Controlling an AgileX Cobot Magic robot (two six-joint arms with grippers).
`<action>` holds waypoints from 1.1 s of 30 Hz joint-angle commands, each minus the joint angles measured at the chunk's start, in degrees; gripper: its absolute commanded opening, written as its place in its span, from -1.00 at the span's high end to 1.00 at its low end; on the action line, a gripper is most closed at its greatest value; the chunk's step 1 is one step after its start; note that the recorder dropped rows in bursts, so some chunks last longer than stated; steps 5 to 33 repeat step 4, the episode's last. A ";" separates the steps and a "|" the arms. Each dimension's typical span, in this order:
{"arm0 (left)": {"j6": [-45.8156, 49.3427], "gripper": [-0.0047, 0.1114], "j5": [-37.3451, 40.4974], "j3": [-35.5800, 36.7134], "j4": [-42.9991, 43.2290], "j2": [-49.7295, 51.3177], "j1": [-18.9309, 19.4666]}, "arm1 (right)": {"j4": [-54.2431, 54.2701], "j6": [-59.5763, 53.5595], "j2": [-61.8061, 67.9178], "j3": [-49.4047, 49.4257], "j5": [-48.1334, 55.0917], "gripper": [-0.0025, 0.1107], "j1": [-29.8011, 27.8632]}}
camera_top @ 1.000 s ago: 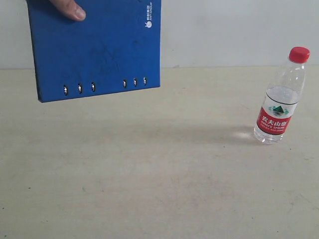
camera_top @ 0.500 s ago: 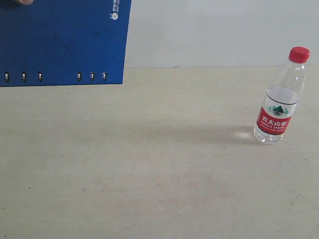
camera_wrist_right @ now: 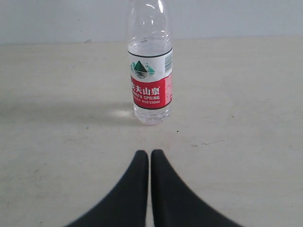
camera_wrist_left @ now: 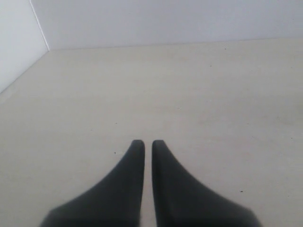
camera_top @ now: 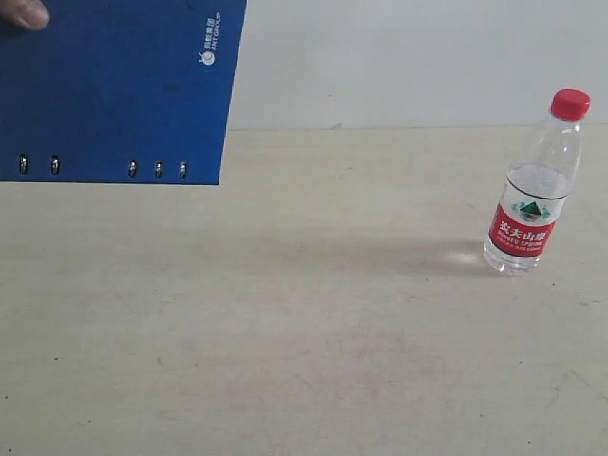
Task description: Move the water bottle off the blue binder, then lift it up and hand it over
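The water bottle (camera_top: 533,185), clear with a red cap and red-and-white label, stands upright on the table at the right of the exterior view, apart from the binder. The right wrist view shows the bottle (camera_wrist_right: 150,66) straight ahead of my right gripper (camera_wrist_right: 149,153), which is shut and empty, a short way off. A person's hand (camera_top: 23,12) holds the blue binder (camera_top: 114,90) in the air at the upper left. My left gripper (camera_wrist_left: 144,143) is shut over bare table with nothing in it. Neither gripper shows in the exterior view.
A pale beige table (camera_top: 285,313) runs back to a white wall (camera_top: 399,57). The left wrist view shows a wall corner (camera_wrist_left: 40,28) at the table's far end.
The hand has carried the binder leftward, partly out of the exterior view, then lowered it a little. The bottle has not moved.
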 commanded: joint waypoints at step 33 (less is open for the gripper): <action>0.17 0.83 0.09 0.18 -0.66 -0.14 -0.43 | 0.00 -0.14 -0.24 -0.02 -0.66 0.96 -0.15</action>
